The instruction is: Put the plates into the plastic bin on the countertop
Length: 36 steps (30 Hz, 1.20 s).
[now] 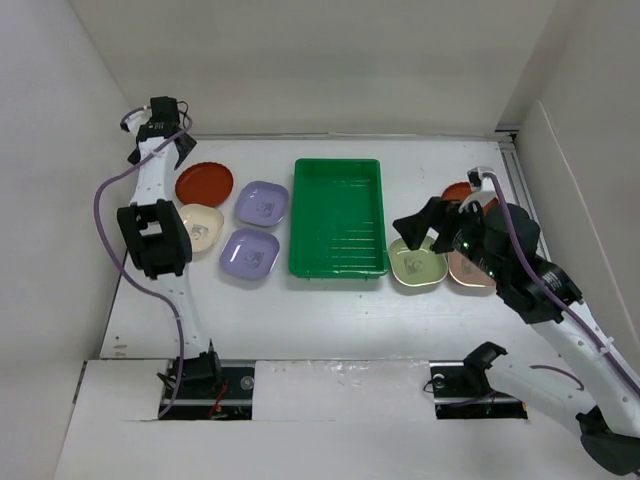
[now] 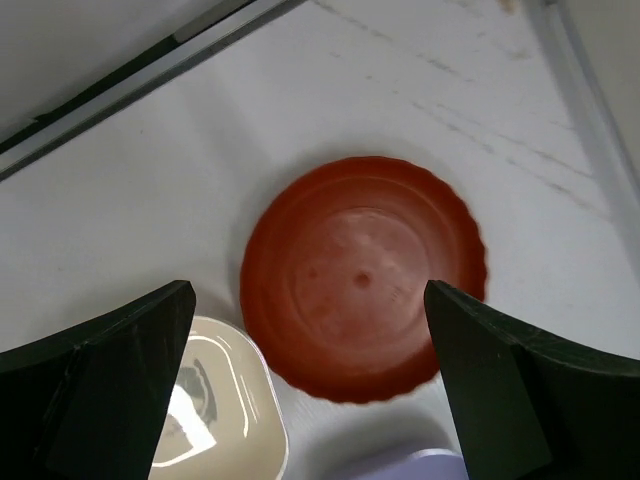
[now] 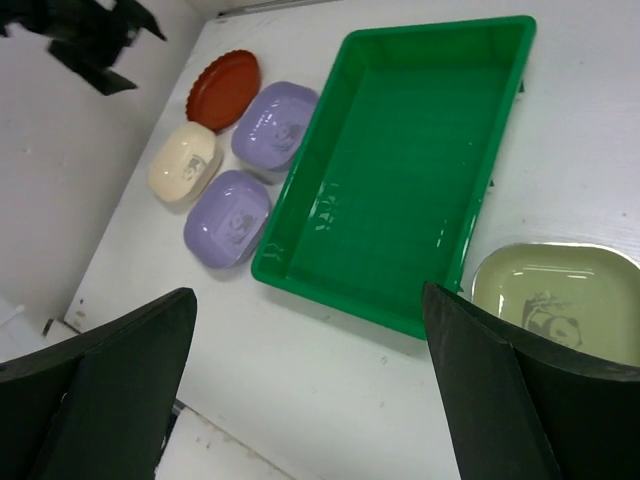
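Top external: green plastic bin point(image 1: 338, 272) on table point(image 1: 330, 320), plates flanking it on both sides. Left hand point(image 1: 158, 152) released, spread wide above red-orange plate point(image 1: 204, 183). Right hand point(image 1: 430, 225) released, wide open near light green plate point(image 1: 417, 263).

Countertop point(image 1: 330, 310): white, flat, matte, faintly scuffed. 3 white enclosures: left wall panel point(image 1: 50, 200), close beside left gripper point(image 1: 160, 150); back wall panel point(image 1: 320, 60), beyond both grippers; right wall panel point(image 1: 590, 160), near right gripper point(image 1: 425, 222). Dark seam point(image 1: 340, 134) at back panel's foot. Light even, shadows soft.
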Each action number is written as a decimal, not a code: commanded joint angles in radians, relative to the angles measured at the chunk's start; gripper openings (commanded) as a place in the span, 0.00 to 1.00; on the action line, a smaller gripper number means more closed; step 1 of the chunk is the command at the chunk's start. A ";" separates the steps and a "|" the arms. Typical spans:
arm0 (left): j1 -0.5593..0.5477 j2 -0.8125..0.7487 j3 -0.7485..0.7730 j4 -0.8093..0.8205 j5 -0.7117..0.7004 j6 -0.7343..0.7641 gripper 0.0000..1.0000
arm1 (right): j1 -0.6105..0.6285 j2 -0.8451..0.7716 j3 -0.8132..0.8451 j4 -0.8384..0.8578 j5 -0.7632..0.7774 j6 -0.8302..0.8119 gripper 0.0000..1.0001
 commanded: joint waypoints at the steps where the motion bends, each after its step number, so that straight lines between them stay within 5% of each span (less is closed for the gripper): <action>1: 0.006 0.075 0.120 -0.032 0.014 0.064 1.00 | 0.044 -0.052 0.016 0.056 -0.003 -0.035 1.00; 20: 0.047 0.223 0.036 -0.017 -0.043 0.053 0.76 | 0.086 -0.090 -0.015 0.075 0.027 -0.035 1.00; 36: 0.081 0.309 -0.010 0.054 0.039 0.053 0.39 | 0.086 -0.080 -0.024 0.084 0.037 -0.035 1.00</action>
